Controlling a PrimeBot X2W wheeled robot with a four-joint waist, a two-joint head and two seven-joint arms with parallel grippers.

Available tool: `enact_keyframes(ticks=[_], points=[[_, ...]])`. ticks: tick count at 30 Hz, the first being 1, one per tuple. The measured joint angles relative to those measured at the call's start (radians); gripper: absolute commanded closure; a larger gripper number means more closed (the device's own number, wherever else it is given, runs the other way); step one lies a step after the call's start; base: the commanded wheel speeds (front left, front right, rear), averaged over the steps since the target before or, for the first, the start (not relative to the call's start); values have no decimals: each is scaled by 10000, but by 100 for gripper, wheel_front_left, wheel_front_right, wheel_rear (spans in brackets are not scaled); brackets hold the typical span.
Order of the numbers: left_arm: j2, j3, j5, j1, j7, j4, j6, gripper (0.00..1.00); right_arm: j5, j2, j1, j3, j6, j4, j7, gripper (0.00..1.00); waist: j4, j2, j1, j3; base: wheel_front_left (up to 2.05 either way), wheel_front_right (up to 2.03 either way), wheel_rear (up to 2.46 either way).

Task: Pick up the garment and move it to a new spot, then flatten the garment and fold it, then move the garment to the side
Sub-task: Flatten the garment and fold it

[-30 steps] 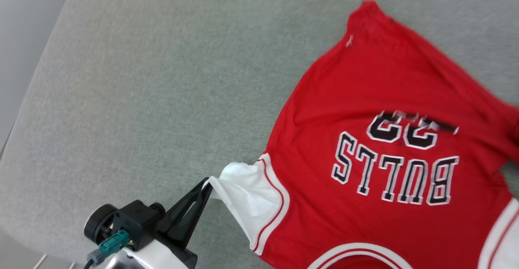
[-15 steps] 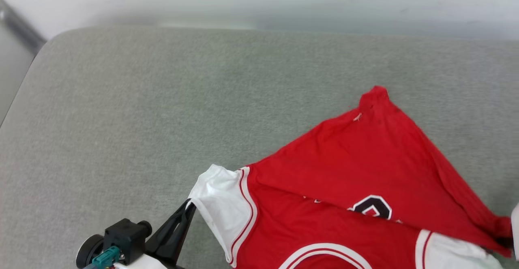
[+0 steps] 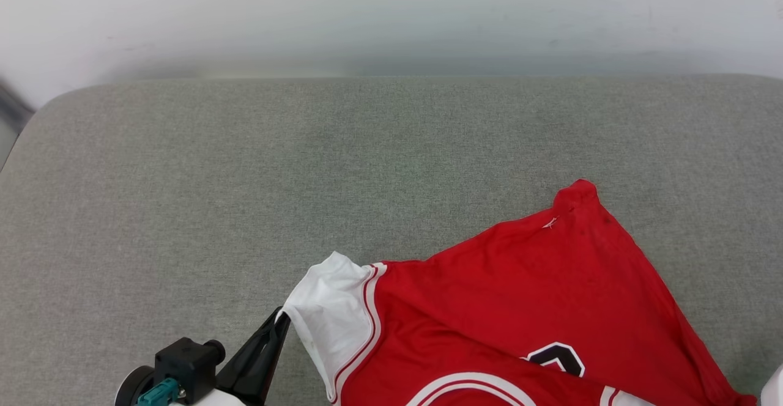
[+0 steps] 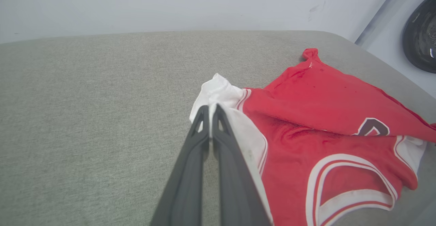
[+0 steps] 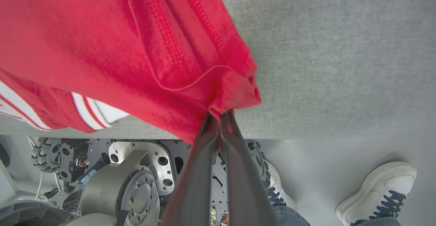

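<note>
The garment, a red jersey T-shirt with white sleeves, lies folded over on the grey cushioned surface at the lower right of the head view. Its hem side is doubled over the chest, with part of a black number showing. My left gripper is shut on the edge of the white sleeve, its tips pinching the cloth in the left wrist view. In the right wrist view my right gripper is shut on a red corner of the garment, held above the surface's near edge.
A pale wall rises behind the surface. In the right wrist view, the robot's wheeled base and a person's white sneakers are on the floor beyond the surface's edge. A dark round object hangs at right.
The head camera has tilted up, bringing the wall into sight. The garment's far half has been folded over toward me, hiding the BULLS lettering. Both grippers keep their holds.
</note>
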State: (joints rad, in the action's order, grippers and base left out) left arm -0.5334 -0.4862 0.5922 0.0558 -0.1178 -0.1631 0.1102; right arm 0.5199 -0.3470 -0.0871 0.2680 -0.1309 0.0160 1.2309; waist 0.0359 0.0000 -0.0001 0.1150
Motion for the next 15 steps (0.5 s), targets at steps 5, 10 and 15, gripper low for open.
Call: enact_keyframes(ticks=[5, 10, 15], points=[[-15, -42, 2, -5, 0, 23, -4, 100, 71, -67, -92, -201, 0, -10, -272, 60, 7, 0, 0, 28, 0, 0, 0], [-54, -79, -10, -26, 2, 10, -15, 100, 102, -320, 16, -347, 0, 98, -782, 0, 78, 0, 0, 96, 0, 0, 0], [-63, -121, -58, -152, 8, -128, -17, 100, 548, -527, 807, -470, 0, 644, -779, 0, 229, 0, 0, 235, 0, 0, 0]])
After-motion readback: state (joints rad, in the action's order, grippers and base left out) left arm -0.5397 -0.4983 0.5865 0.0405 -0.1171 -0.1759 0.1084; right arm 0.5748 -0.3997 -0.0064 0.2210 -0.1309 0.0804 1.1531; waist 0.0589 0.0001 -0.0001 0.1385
